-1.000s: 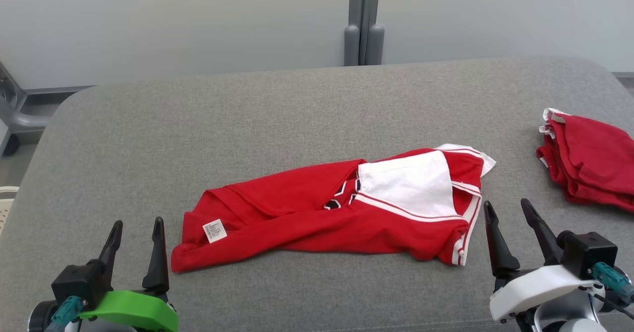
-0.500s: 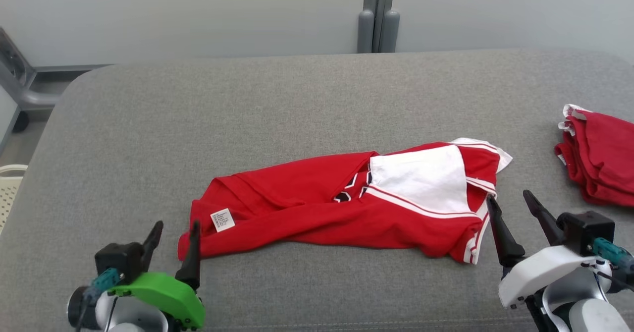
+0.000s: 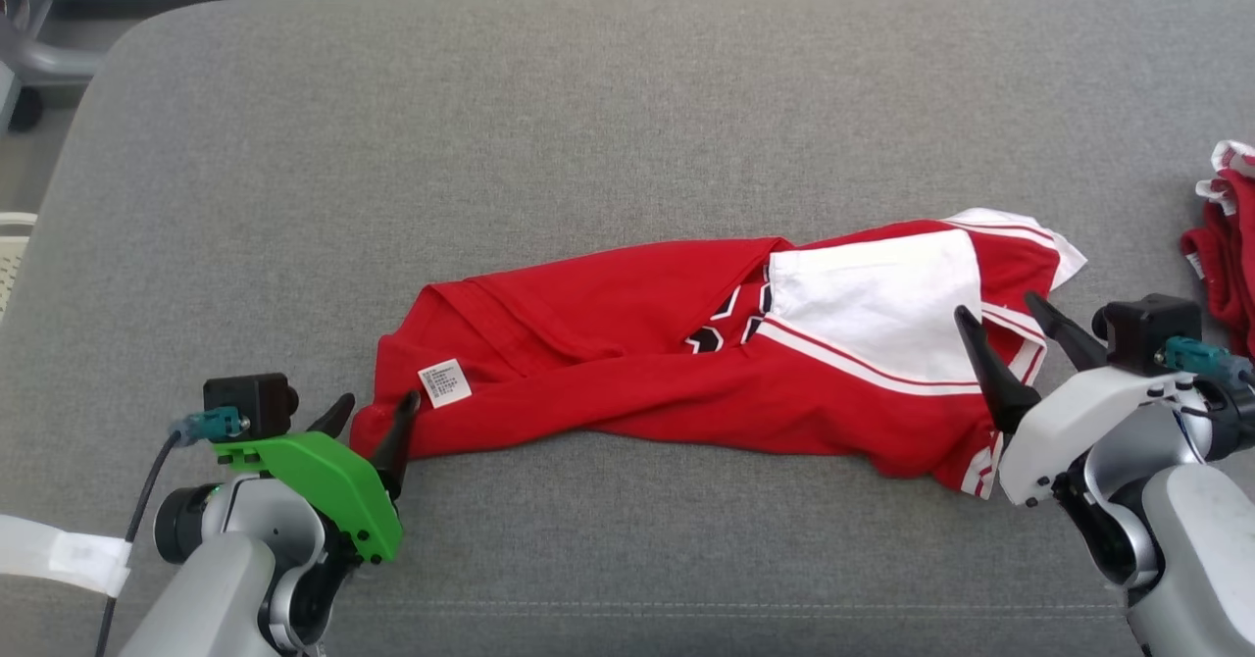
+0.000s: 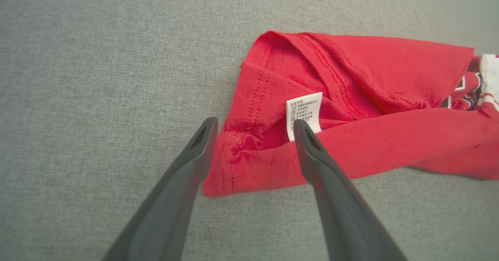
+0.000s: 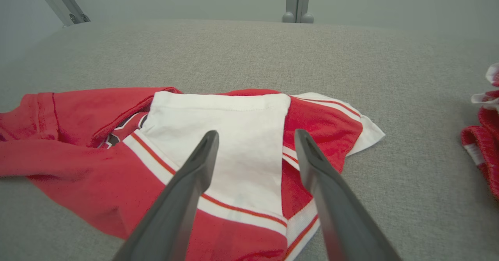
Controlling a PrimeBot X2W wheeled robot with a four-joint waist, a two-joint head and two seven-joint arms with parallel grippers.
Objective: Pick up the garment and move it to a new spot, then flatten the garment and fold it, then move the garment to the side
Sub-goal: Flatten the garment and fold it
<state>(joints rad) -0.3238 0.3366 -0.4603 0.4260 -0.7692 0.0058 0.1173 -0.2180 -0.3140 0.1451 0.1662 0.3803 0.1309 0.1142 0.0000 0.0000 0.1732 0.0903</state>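
A red garment (image 3: 608, 363) with a white panel (image 3: 873, 294) and a white care label (image 3: 443, 382) lies crumpled in a long band across the grey padded table (image 3: 588, 98). My left gripper (image 3: 376, 407), on its green mount, stands open at the garment's left end. In the left wrist view the left gripper (image 4: 254, 122) has its fingers on either side of the red corner (image 4: 249, 136), one tip by the label (image 4: 304, 109). My right gripper (image 3: 1000, 309) is open over the garment's right end. In the right wrist view the right gripper (image 5: 256, 133) hovers above the white panel (image 5: 218, 109).
A second pile of red cloth (image 3: 1226, 245) lies at the table's right edge, also seen at the right of the right wrist view as red cloth (image 5: 485, 136). A metal frame (image 3: 25, 49) stands past the far left corner. Bare grey surface stretches behind the garment.
The head camera has tilted down. Both grippers have moved forward, still open: the left one now straddles the garment's left corner and the right one hangs over its right end.
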